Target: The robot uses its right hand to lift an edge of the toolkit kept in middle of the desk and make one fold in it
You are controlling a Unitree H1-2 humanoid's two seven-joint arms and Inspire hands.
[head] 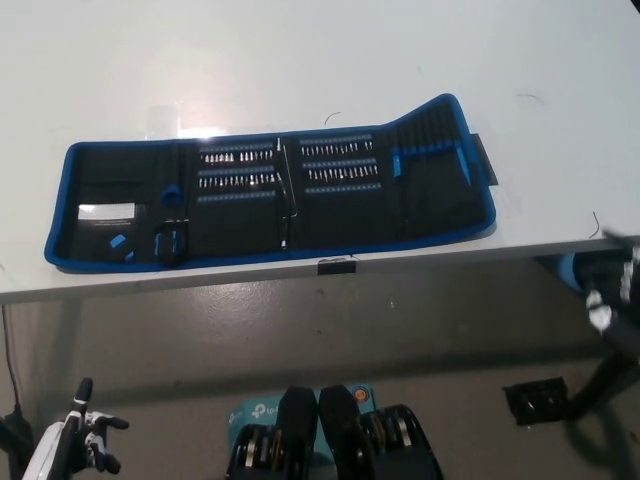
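The toolkit (270, 190), a long black roll-up case with blue trim, lies unfolded across the middle of the white desk (300, 60). Rows of small bits fill its centre panels, and a white label sits near its left end. Its right end panel (440, 170) is tilted up a little off the desk. My black right hand (612, 300) shows blurred at the right edge of the picture, below the desk's front edge and clear of the toolkit. Far down at the lower left rests my white left hand (85, 432), holding nothing with its fingers apart.
The desk's front edge (200, 280) runs just below the toolkit, with a small black tab (337, 266) on it. On the floor lie a blue box (250, 412) and a black block (535, 400). A dark cable (10, 350) hangs at the left.
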